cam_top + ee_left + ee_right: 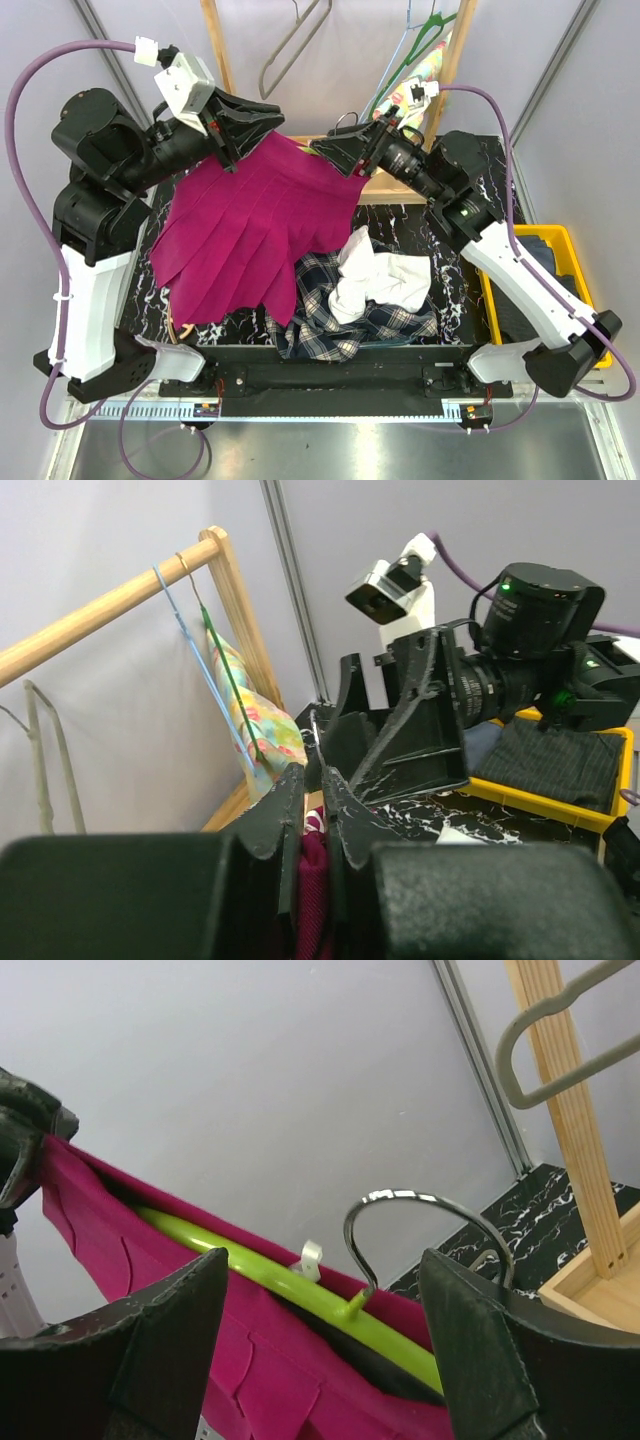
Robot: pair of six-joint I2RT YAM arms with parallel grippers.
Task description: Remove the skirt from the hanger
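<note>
Skirt [255, 225]: magenta, held aloft, waistband threaded on the green hanger [290, 1285].
Left gripper [315, 790]: pressed together, pinching the waistband's end.
Right gripper [322, 1260]: spread, 2 fingers straddling the hook [420, 1205].
Risk: closing on fabric along with the bar would lock skirt and hanger together.

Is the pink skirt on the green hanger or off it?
On. The green hanger lies inside the waist of the skirt, and its metal hook sticks up above the cloth.
</note>
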